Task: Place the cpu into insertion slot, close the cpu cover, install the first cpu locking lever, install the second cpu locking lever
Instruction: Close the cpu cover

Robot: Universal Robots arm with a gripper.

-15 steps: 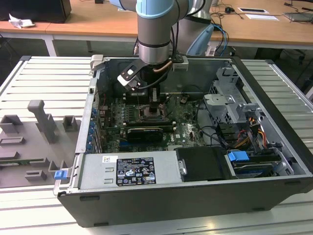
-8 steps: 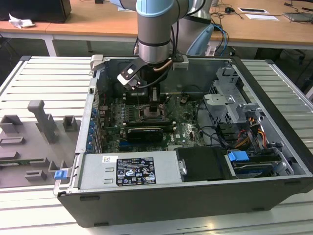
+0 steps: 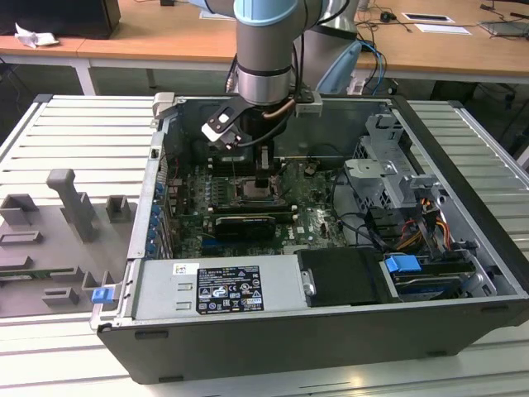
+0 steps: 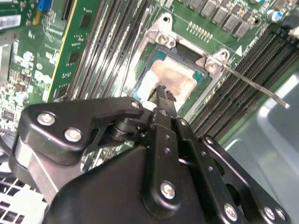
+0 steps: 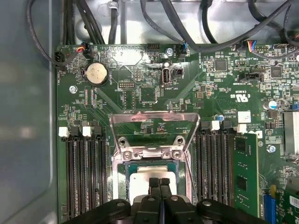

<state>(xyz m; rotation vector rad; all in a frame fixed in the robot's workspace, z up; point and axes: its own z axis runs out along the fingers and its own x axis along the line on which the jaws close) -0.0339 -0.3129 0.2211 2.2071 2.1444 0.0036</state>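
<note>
Pale silver-beige metal is the face of the cpu [image 4: 175,81], and it lies flat inside the insertion slot [image 5: 122,179], with the slot's rim around it on the sides that show. So I judge the first step as done, or almost done. In both wrist views the end effector [image 5: 160,183] stands directly over the chip with its two black fingers pressed together and nothing visible between them. The tips are at the chip's face, but I cannot tell if they really touch it.

The cpu cover [image 5: 154,115] is not closed. Its thin silver frame is folded back from the socket, and the green circuit board [image 5: 140,60] shows through its square cut-out. In the second wrist view a thin metal locking lever [image 4: 254,86] sticks out free from one corner of the socket, across the long black memory slots [image 4: 243,70], so it is not hooked down. By this, closing the cover and fixing both levers are left to do.

In the exterior view the arm reaches down into the open computer case [image 3: 331,331], which rests on a ribbed pale surface [image 3: 74,141]. A grey fixture [image 3: 74,207] stands on the exterior view's left.
</note>
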